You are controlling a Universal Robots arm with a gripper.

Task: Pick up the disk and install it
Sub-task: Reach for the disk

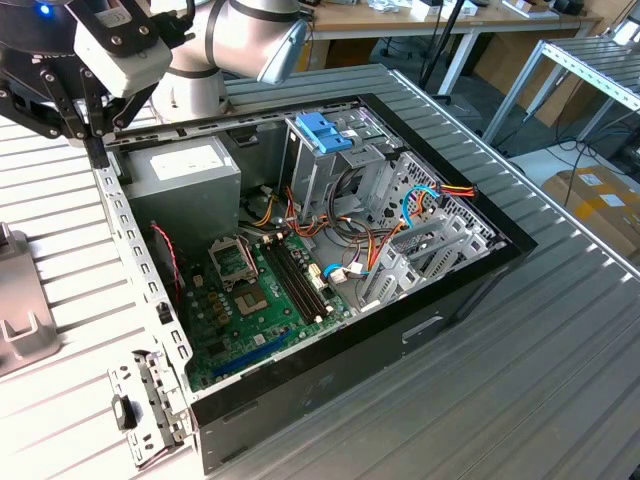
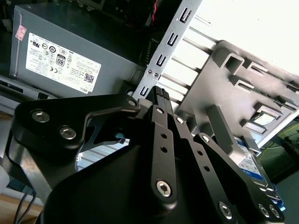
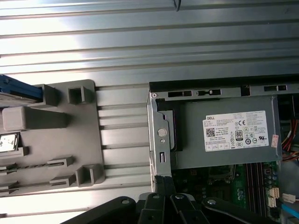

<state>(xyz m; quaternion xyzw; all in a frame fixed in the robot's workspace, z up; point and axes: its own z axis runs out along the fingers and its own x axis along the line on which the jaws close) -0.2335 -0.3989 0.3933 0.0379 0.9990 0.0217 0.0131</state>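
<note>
Ribbed bench [image 1: 560,380] held an open computer case [image 1: 350,365]; upper left in the exterior view, the tool [image 1: 98,155] hung pressed together, empty, the disk [image 2: 250,164] not yet picked.

My matt black gripper [image 2: 160,95] hangs beside the dull grey metal box [image 2: 70,28] and its paper sticker [image 2: 63,63], shiny ribbed table [image 3: 140,37] beneath.

Open computer case [image 1: 330,400] on a table [image 1: 560,380]
Inside the computer case, the power box [image 1: 185,185] sits at the exterior view's left, the drive cage [image 1: 325,150] just beside it, the board [image 1: 260,300] in front. Outside, the disk [image 2: 250,161] rests on a holder [image 2: 233,70].
</note>
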